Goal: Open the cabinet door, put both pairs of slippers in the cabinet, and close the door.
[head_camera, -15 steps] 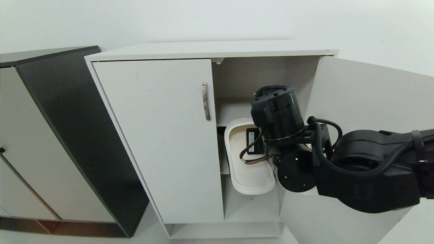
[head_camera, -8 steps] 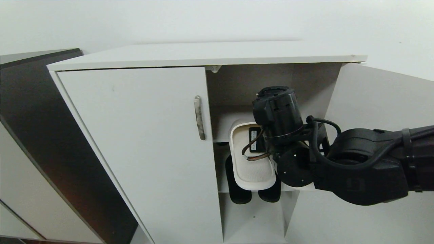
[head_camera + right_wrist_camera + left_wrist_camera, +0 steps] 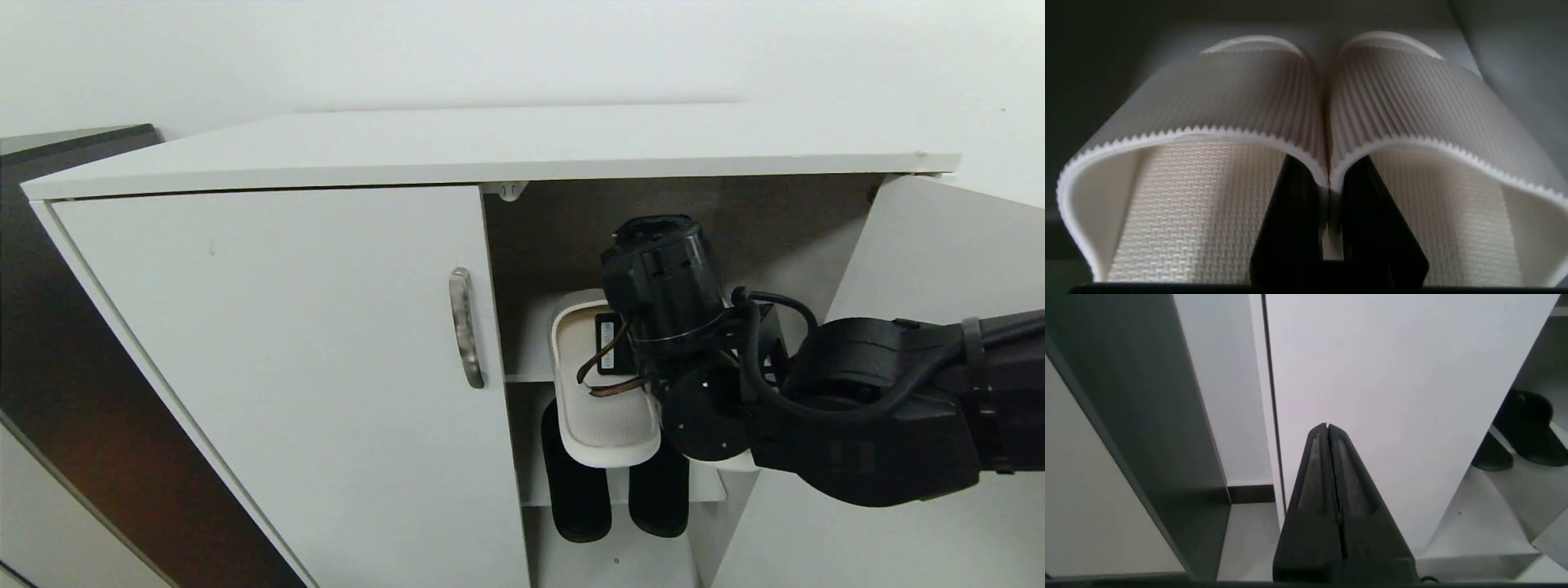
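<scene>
Two white slippers hang side by side in the cabinet opening, their adjoining strap edges pinched by the right gripper, above the black slippers on a lower shelf. The right door stands open; the left gripper, pressed together, faces the closed left door.

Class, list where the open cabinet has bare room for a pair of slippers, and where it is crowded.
Bare: the upper shelf beside the white slippers in the right gripper, and the cabinet floor. Crowded: the lower shelf, taken by the black slippers.
</scene>
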Robot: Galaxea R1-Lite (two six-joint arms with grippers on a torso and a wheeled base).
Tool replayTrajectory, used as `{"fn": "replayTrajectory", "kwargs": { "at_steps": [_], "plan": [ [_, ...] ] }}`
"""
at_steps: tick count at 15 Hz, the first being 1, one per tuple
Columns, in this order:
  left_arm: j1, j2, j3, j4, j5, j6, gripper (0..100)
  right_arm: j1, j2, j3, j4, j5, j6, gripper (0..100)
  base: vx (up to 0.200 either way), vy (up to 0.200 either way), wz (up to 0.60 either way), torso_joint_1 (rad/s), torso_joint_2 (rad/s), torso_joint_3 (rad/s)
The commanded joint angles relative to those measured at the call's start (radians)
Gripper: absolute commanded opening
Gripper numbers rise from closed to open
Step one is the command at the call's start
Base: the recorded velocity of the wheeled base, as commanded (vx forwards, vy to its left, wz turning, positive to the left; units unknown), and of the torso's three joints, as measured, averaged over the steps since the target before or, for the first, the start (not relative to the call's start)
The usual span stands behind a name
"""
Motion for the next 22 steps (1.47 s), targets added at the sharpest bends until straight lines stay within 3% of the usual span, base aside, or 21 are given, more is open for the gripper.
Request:
{"fn": "replayTrajectory", "kwargs": {
  "at_steps": [1, 12, 22],
  "plan": [
    [0.000, 0.000, 0.000, 0.000, 0.001, 0.000, 0, -0.013, 0.025, -0.017, -0.001, 0.002, -0.001, 0, 0.000, 0.000, 0.00, 0.000, 0.00, 0.000],
    [0.000, 0.000, 0.000, 0.000, 0.001, -0.002, 0, -0.136, 0.219, -0.310, 0.012, 0.049, -0.059, 0, 0.000, 0.000, 0.00, 0.000, 0.00, 0.000],
    [0.000, 0.000, 0.000, 0.000, 0.002, -0.002, 0, -0.145, 0.258, -0.345, 0.016, 0.051, -0.076, 0, 0.000, 0.000, 0.00, 0.000, 0.00, 0.000]
  ]
}}
